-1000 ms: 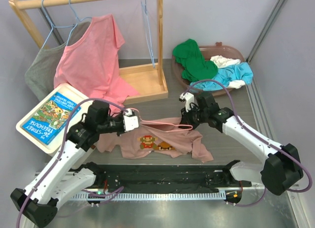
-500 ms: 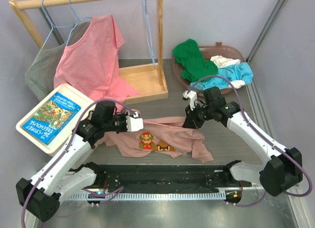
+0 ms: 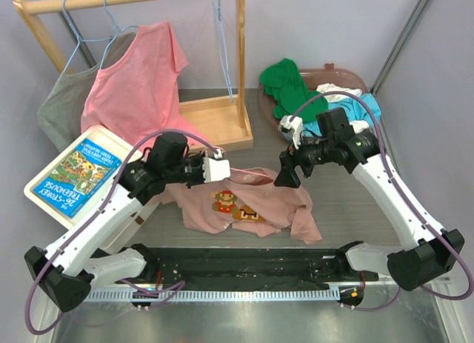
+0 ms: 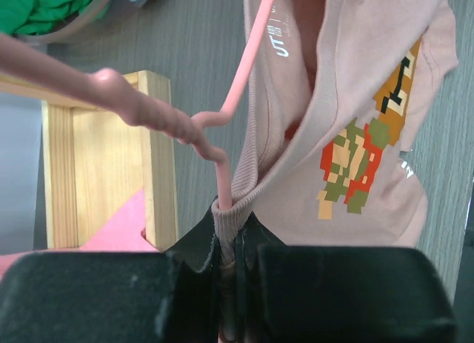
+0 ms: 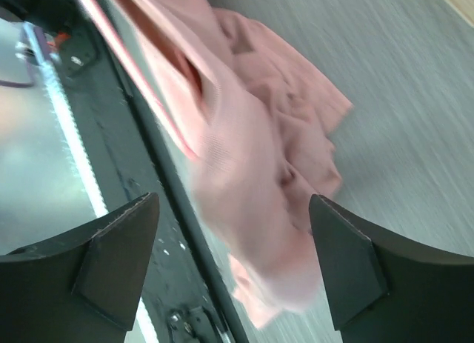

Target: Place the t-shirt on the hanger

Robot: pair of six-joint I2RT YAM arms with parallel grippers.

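Note:
The mauve-pink t-shirt (image 3: 252,208) lies crumpled on the table, its pixel figure facing up. My left gripper (image 3: 227,167) is shut on one shoulder arm of the thin pink hanger (image 4: 248,54), with the ribbed collar (image 4: 235,202) pinched alongside it. The hanger (image 3: 248,170) runs into the neck opening and its far end is hidden under the cloth. My right gripper (image 3: 286,175) hovers open above the shirt's right shoulder with nothing between its fingers. In the right wrist view the t-shirt (image 5: 255,172) and the hanger (image 5: 129,65) lie below the spread jaws.
A wooden rack (image 3: 222,124) stands at the back left with a coral-pink shirt (image 3: 137,84), a grey shirt (image 3: 63,110) and light blue hangers (image 3: 222,39). A book box (image 3: 78,172) lies at the left, a basket of clothes (image 3: 318,98) at the back right, and a black base rail (image 3: 244,263) along the near edge.
My right gripper has opened, let go of the shirt and lifted away to the back right. My left gripper has carried the hanger slightly toward the back.

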